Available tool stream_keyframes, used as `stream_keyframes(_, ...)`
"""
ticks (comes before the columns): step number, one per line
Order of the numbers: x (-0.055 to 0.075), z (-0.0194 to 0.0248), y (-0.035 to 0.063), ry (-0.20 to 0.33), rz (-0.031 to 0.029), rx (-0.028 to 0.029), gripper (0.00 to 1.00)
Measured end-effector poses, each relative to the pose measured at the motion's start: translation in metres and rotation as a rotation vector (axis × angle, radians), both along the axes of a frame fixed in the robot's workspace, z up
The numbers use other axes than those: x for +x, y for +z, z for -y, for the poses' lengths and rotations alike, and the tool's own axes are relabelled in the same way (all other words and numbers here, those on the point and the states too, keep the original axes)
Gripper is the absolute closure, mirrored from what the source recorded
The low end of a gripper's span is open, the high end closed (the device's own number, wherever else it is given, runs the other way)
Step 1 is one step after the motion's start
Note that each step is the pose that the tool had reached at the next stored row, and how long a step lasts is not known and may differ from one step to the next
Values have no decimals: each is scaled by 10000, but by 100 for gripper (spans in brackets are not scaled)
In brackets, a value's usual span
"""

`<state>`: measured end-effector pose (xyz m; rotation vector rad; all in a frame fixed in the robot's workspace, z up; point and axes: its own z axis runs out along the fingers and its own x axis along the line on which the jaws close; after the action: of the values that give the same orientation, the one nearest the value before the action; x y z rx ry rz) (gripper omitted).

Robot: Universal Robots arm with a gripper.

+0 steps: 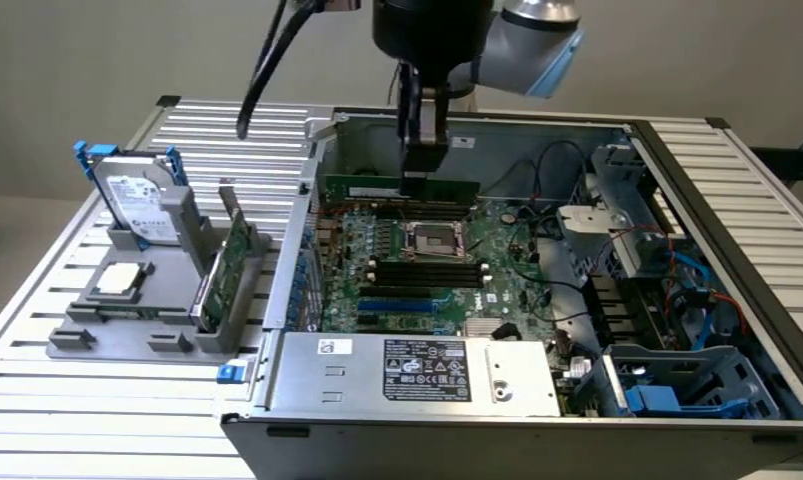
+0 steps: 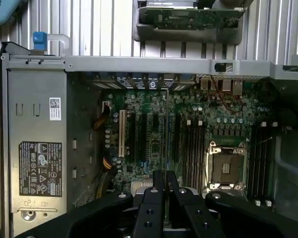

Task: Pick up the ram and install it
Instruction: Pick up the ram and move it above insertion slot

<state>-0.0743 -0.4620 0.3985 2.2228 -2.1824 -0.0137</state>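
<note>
Green ram (image 1: pixel 368 188) stick is clamped in the jaws, which are closed down nearly all the way on its top edge at mid-length. The stick hangs level, long edge down. It sits inside the open computer case (image 1: pixel 721 300), above the motherboard (image 1: pixel 508 250), on the same side of the CPU socket (image 1: pixel 437 238) as the power supply (image 1: pixel 415 370). It looks clear of the board, not in any slot yet.

Step in hand: pick-up is done and this is the carry and line-up stage of the install.

In the wrist view the thin dark line (image 2: pixel 167 129) running up from between the jaws is probably the ram seen edge-on, but it is hard to be sure. That line lies just outside the bank of memory slots (image 2: pixel 193 148) next to the CPU socket (image 2: pixel 227 166), on the side away from the socket. A second bank (image 2: pixel 260 158) sits on the socket's other side.

Seating calls for:
- the stick parallel to a free slot and directly over it
- the notch matched to the slot's key
- a straight, even press down so neither end tips in first

Spare parts stand on a grey holder (image 1: pixel 134 340) on the worktop (image 1: pixel 94 420), well apart from the socket and outside the case.
</note>
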Motion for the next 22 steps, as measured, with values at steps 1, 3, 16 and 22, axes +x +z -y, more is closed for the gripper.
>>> stream_keyframes(1,36,-25,-18,0,0,0,86)
stream_keyframes(3,107,-75,-54,1,0,0,86)
stream_keyframes(16,370,-368,-291,1,0,6,86)
stream_keyframes(22,425,-469,-399,-2,0,15,86)
